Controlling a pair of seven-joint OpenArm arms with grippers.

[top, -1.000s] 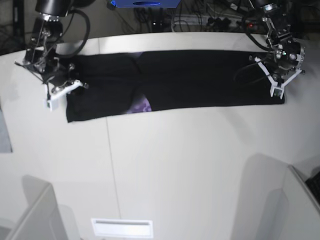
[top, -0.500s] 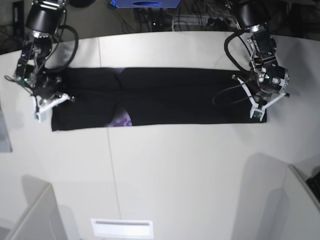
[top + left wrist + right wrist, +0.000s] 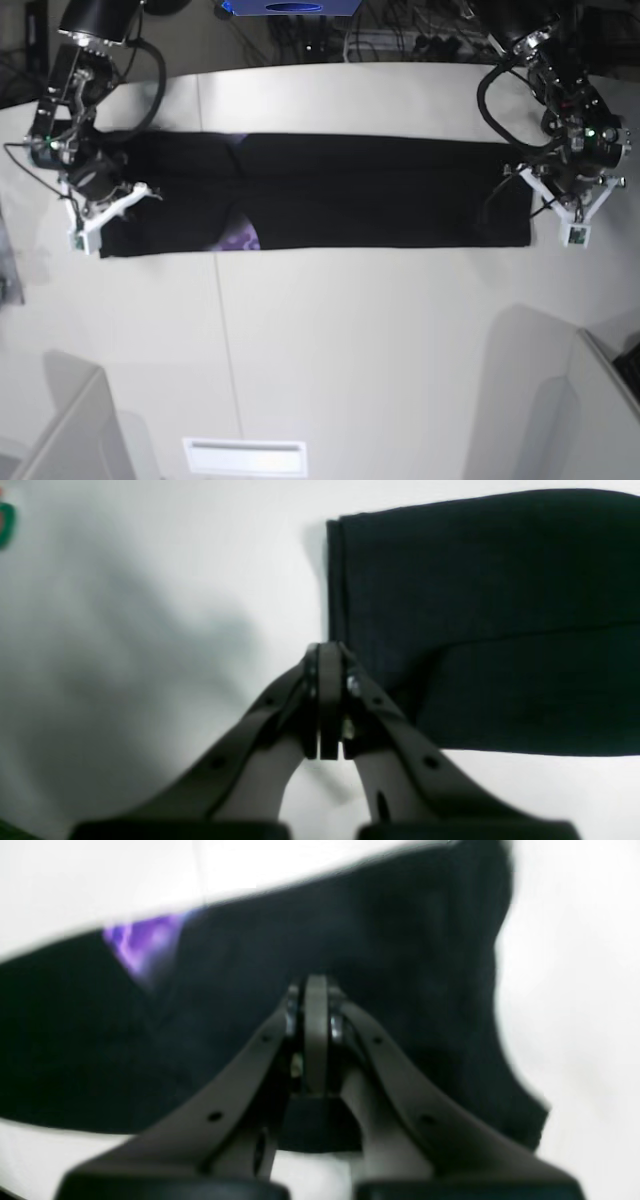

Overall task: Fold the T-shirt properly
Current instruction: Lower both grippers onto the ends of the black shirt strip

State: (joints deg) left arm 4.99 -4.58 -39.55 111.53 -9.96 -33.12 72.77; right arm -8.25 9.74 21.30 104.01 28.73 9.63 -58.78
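Base view: T-shirt (image 3: 380, 190) folded flat between hands; left hand (image 3: 324, 700) closed beside hem, right hand (image 3: 312, 1035) closed over cloth.

My right wrist view blurs the T-shirt (image 3: 350, 940) and its purple print (image 3: 142, 942); my fingers' bases run off frame
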